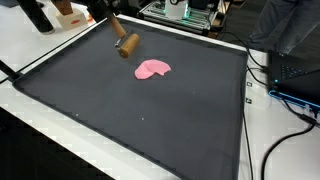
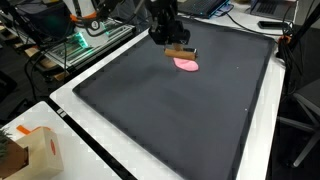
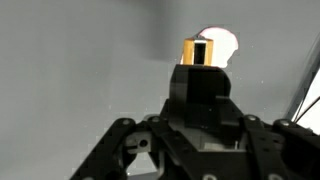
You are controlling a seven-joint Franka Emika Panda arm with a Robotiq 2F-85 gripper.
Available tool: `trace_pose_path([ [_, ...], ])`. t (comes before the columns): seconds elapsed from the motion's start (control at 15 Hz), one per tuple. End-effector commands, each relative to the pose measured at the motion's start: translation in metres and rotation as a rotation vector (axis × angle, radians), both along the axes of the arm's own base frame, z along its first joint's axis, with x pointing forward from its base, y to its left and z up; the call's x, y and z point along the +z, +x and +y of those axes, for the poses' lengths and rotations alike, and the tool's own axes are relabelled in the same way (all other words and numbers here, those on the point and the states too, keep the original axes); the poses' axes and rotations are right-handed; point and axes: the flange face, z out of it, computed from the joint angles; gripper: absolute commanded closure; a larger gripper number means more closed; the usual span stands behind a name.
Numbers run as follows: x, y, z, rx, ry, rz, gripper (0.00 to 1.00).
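Observation:
My gripper (image 1: pixel 119 35) is shut on a brown wooden roller (image 1: pixel 128 45), which sticks out past the fingertips and hangs well above the black mat (image 1: pixel 130 110). A flat pink object (image 1: pixel 152 68) lies on the mat a short way from the roller, apart from it. From the opposite side in an exterior view, the gripper (image 2: pixel 171 42) holds the roller (image 2: pixel 180 52) up in the air, where it hides the far edge of the pink object (image 2: pixel 187 64). In the wrist view the roller (image 3: pixel 200 50) shows beyond the dark gripper (image 3: pixel 204 72), with the pale pink object (image 3: pixel 224 42) behind it.
The mat covers most of a white table (image 1: pixel 265 150). An electronics rack (image 2: pixel 85 42) with green lights stands beside it. Cables (image 1: pixel 285 130) and a dark device (image 1: pixel 300 80) lie off one edge. A cardboard box (image 2: pixel 35 155) sits at a corner.

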Motion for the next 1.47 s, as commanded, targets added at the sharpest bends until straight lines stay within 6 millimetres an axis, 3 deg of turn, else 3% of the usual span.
trace_pose_path([
  [0.0, -0.009, 0.008, -0.015, 0.003, 0.047, 0.003, 0.75],
  [0.67, -0.032, 0.016, -0.041, 0.001, 0.050, 0.023, 0.75],
  [1.4, -0.031, 0.018, -0.042, -0.003, 0.023, 0.029, 0.75],
])
